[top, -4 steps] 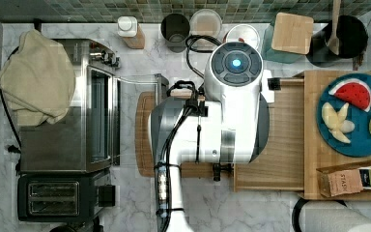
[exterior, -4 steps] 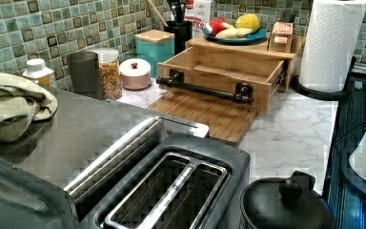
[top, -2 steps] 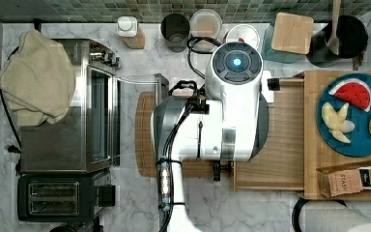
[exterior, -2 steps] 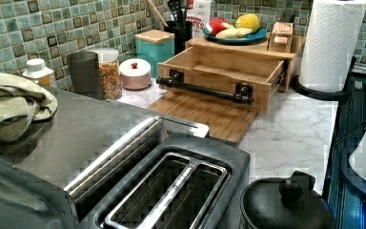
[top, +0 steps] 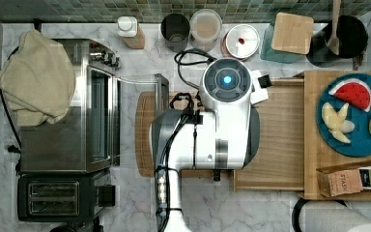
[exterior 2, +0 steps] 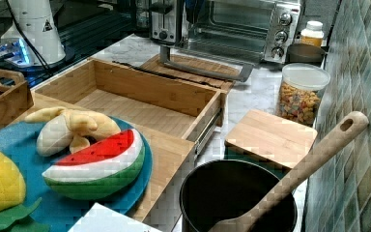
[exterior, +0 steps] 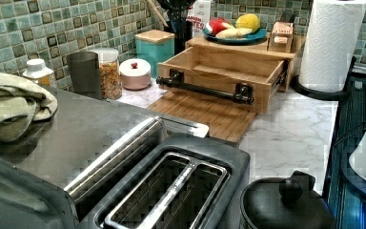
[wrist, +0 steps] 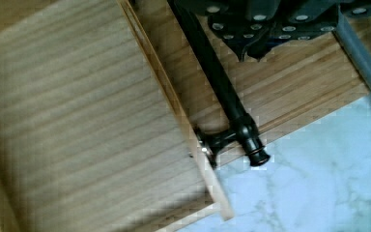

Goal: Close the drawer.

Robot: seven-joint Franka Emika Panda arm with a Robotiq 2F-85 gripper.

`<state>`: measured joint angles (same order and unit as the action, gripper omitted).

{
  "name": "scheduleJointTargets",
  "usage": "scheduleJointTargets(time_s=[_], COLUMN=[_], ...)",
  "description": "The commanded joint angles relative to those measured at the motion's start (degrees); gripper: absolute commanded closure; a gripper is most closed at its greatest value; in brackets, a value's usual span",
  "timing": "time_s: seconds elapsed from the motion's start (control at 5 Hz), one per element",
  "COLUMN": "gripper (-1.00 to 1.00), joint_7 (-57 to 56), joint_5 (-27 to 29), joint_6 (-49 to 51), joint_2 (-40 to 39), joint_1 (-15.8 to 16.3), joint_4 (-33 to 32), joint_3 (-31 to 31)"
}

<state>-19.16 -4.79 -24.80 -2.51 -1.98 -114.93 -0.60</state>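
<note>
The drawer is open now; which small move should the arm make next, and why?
Probably a move further down, to the height of the handle. The drawer stands pulled out with its bottom bare, and in the wrist view the gripper is still well above the handle, on the side away from the drawer front.

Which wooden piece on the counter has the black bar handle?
The open drawer, its black bar handle on the front; the flat cutting board under it has none.

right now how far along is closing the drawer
Done: nothing yet; the drawer stands pulled out, its bare wooden bottom exposed. In hand: the end effector is still coming down, well above the black bar handle. Left: push the drawer fully into its wooden stand.
</note>
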Motion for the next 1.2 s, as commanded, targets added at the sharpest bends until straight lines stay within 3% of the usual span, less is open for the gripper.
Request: scheduleJointTargets(time_s=[0.2,0.4,0.6,0.8,1.2], gripper=[1.0,1.0,1.0,1.0,1.0], joint_7=[-5.34,-1.89,-7.12,-4.69,-4.1], joint_5=[-0.76,-5.65,-3.97,-8.49,-10.79], joint_6=[-8.33,-9.31,-14.89,-22.29,-23.41], joint_2=[3.75,0.6,-0.37,-1.74,-3.66], joint_1=[4.86,5.25,3.82,3.83,3.44], joint_4=[-9.41,-10.17,-14.62,-18.62,-20.57], joint_3=[3.78,5.1,5.36,4.37,3.11])
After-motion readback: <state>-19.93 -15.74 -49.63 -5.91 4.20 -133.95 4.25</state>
